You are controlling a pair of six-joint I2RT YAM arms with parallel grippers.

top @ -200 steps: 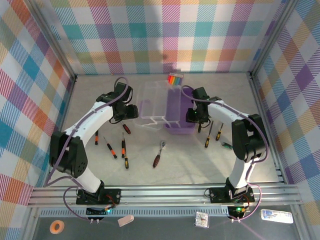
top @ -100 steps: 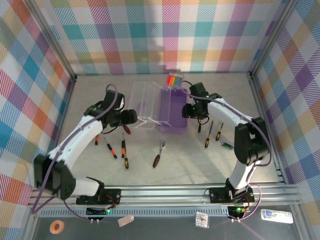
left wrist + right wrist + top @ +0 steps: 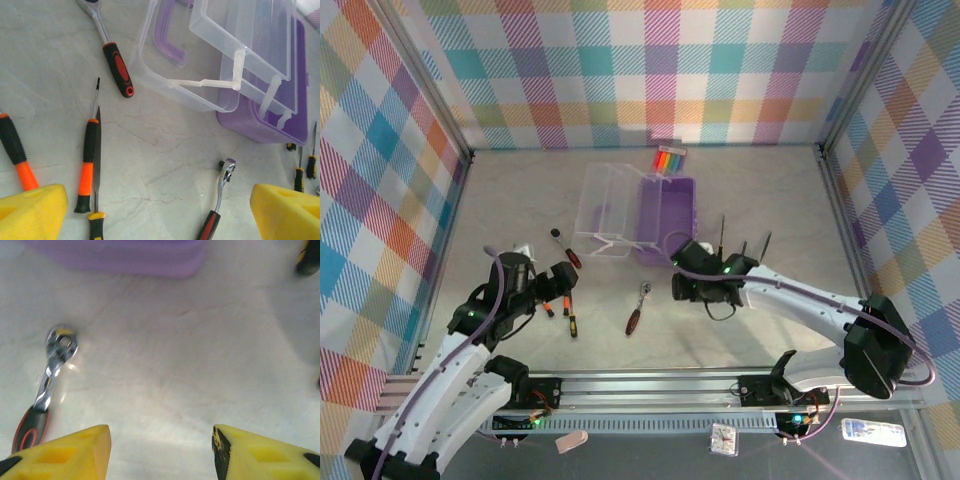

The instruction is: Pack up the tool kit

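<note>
**Kit open at rear of table, both grippers loose over scattered tools**

The tool kit [image 3: 672, 215] sat toward the back-centre of the table [image 3: 520, 190] w/ its top swung out to the left. The purple base [image 3: 280, 125] was on the right and the clear lid [image 3: 200, 85] beside it, the 2 joined by clear hinge arms. A rainbow-striped packet [image 3: 670, 158] lay just behind the base.

The left gripper [image 3: 159, 212] hung over the table front-left of the kit, well apart from it. Its jaws were spread wide w/ nothing btwn them. Below it lay 2 orange-and-black screwdrivers [image 3: 87, 170] and a thinner yellow-ended one, all loose on the table. A ratchet [image 3: 117, 70] w/ a red-and-black handle lay just beside the lid's left side.

The right gripper [image 3: 160, 450] hovered low, just in front of the base. Its fingers were parted and gripped nothing. A 2nd ratchet [image 3: 47, 385] lay on the table near its left finger, apart from it. Approx 3 slim screwdrivers [image 3: 723, 232] lay right of the base, partly hidden by the right arm.
</note>
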